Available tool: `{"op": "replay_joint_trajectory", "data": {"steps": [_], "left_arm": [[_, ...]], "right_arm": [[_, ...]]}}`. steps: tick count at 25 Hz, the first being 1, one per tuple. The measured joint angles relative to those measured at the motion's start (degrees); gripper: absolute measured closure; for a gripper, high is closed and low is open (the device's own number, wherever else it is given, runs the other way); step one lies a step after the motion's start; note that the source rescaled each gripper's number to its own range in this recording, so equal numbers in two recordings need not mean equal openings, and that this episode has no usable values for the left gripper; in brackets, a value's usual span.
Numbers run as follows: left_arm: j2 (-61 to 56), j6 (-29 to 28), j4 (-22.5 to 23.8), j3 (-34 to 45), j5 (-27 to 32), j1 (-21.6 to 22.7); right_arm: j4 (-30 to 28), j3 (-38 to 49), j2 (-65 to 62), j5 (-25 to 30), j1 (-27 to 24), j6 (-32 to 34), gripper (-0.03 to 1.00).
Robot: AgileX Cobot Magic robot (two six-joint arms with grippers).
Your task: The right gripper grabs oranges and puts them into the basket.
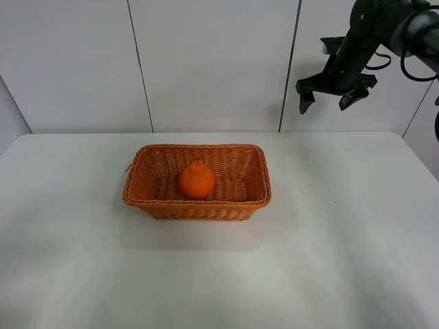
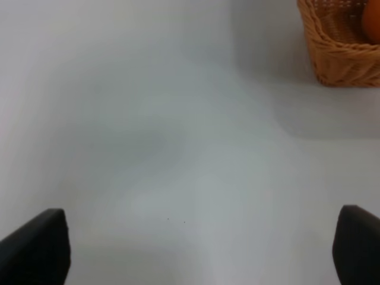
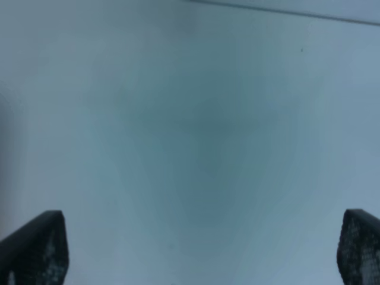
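Observation:
The orange [image 1: 197, 181], round with a bumped neck top, lies inside the woven wicker basket [image 1: 144, 195] near the middle of the white table. My right gripper [image 1: 326, 101] hangs high at the back right, well above and to the right of the basket, open and empty; its fingertips [image 3: 35, 246] show wide apart in the right wrist view over bare table. My left gripper [image 2: 196, 249] is open and empty over bare table; the left wrist view shows a basket corner [image 2: 338, 53] and a sliver of the orange [image 2: 373, 21]. The left arm is out of the exterior view.
The white table [image 1: 343, 260] spreads around the basket. A white panelled wall [image 1: 206, 62] stands behind its back edge. A few small dark specks [image 1: 319, 192] mark the table to the right of the basket.

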Motion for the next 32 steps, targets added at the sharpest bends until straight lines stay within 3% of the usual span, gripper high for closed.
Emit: {"op": "replay_joint_trajectory", "data": {"steps": [8, 12, 16, 26, 32], "left_arm": [[0.0, 0.0, 0.0, 0.0, 0.0, 0.0], [0.0, 0.0, 0.0, 0.0, 0.0, 0.0], [0.0, 0.0, 0.0, 0.0, 0.0, 0.0], [0.0, 0.0, 0.0, 0.0, 0.0, 0.0], [0.0, 0.0, 0.0, 0.0, 0.0, 0.0]], "right_arm": [[0.0, 7.7, -6.7, 0.0, -1.3, 0.0, -0.03], [1.0, 17.7, -14.4, 0.0, -1.3, 0.0, -0.03], [1.1, 30.9, -25.2, -0.1, -1.3, 0.0, -0.03], [2.4, 75.3, -61.7, -0.4, -1.3, 0.0, -0.03], [2.4, 96.6, -86.4, -8.7, -1.3, -0.2, -0.03]]}}
